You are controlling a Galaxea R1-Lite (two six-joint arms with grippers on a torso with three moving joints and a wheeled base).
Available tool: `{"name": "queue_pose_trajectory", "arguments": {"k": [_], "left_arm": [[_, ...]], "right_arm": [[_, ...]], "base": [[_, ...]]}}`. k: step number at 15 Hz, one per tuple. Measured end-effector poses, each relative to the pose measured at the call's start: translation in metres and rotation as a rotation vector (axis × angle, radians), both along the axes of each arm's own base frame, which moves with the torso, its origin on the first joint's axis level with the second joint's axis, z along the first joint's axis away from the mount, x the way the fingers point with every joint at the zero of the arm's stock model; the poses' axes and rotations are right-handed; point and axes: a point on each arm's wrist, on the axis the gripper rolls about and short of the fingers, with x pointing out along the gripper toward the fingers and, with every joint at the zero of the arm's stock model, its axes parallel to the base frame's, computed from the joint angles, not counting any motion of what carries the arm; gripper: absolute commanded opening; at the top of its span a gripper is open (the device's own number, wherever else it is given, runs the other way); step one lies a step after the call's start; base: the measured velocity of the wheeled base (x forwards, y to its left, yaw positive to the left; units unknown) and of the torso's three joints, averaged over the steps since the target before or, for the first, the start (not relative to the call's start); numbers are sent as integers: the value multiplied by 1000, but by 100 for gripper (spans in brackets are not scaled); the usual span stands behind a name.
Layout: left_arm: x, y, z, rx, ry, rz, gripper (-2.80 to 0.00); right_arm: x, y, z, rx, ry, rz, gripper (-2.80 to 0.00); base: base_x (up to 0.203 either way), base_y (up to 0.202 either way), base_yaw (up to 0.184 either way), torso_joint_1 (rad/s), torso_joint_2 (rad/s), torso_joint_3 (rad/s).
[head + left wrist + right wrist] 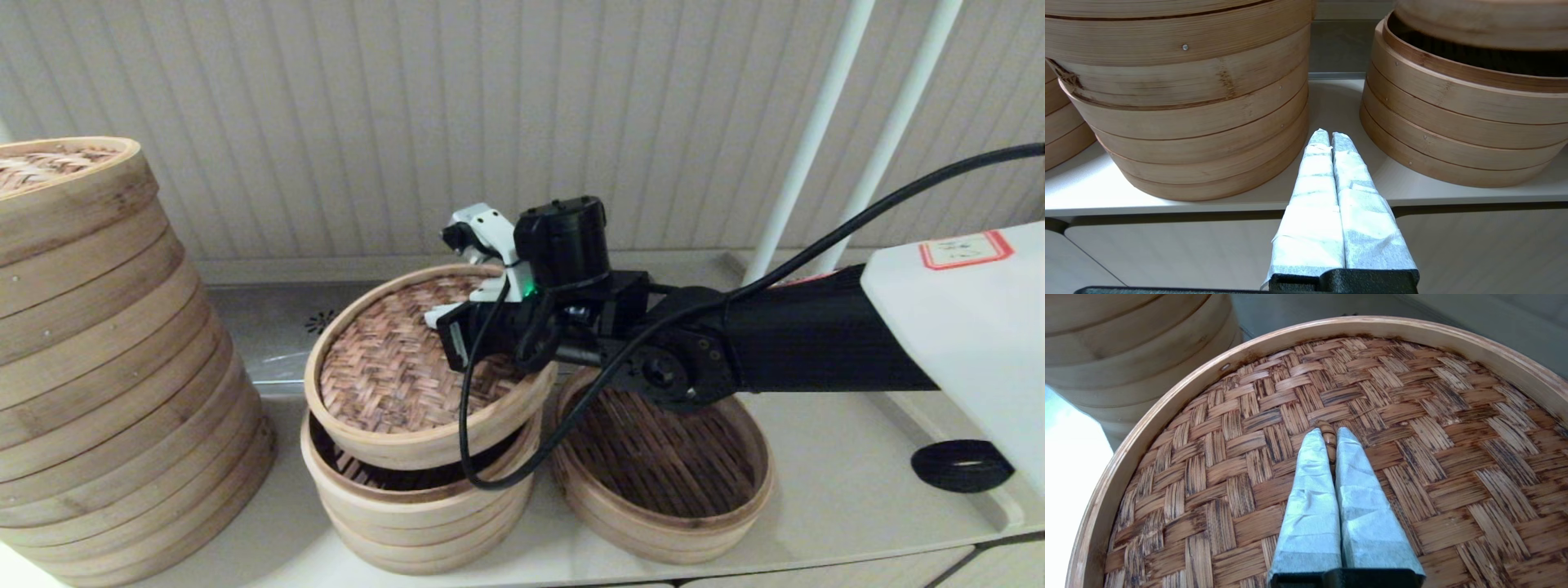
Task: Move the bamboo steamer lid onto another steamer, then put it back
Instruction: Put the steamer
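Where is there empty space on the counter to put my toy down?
The widest bare patch is on the counter, between the single shallow steamer and the black ring. A narrower strip runs between the big tall steamer and the stacked steamer. The middle is crowded: the right gripper holds the lid tilted there.

- Four bamboo steamers are counted: one wide tall steamer (106, 392), one several-tier steamer (416, 510), one single-tier steamer (661, 482), one partly seen steamer at the left edge.
- Two woven lids are seen: the bamboo steamer lid (392, 367) and a wider lid (49, 163).
- One black ring (962, 465) is seen.
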Motion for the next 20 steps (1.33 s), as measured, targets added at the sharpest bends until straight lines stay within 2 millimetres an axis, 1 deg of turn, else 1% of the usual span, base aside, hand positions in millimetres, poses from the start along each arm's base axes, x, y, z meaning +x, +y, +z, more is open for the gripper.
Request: {"name": "queue_pose_trajectory", "arguments": {"k": [5,8,11,15,17,20], "left_arm": [[0,0,0,0,0,0,-280],[0,0,0,0,0,0,-280],[0,0,0,0,0,0,-280],[0,0,0,0,0,0,-280],[0,0,0,0,0,0,-280],[0,0,0,0,0,0,-280]], "right_arm": [[6,-31,18,20,-19,-59,-280],[8,-51,22,18,-14,-98,-280],[11,-79,21,8,-1,-159,-280],[9,-123,23,26,-21,-250,-280],[4,-144,21,18,-11,-292,-280],[-9,-172,13,4,10,-345,-280]], "base": [[0,0,0,0,0,0],[0,0,0,0,0,0],[0,0,0,0,0,0],[0,0,0,0,0,0],[0,0,0,0,0,0],[0,0,0,0,0,0]]}}
